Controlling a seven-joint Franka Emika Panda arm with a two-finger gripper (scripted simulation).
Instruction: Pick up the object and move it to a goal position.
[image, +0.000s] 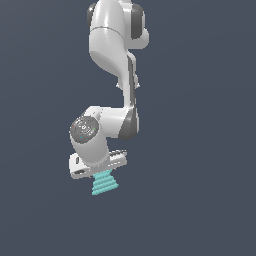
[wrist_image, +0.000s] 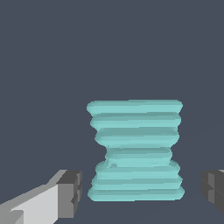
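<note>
The object (image: 105, 183) is a small turquoise hourglass-shaped piece with horizontal ridged layers, standing on the dark grey floor. In the wrist view the object (wrist_image: 135, 148) fills the middle. My white gripper (image: 100, 170) hangs directly over it, with the hand just above its top. In the wrist view my gripper (wrist_image: 141, 192) is open: one dark finger pad (wrist_image: 70, 193) and the other (wrist_image: 213, 189) flank the object's near end, with a gap on each side. Neither pad touches it.
The white arm (image: 112, 45) reaches down from the top of the exterior view. A plain dark grey surface (image: 200, 150) lies all around. No goal marker shows.
</note>
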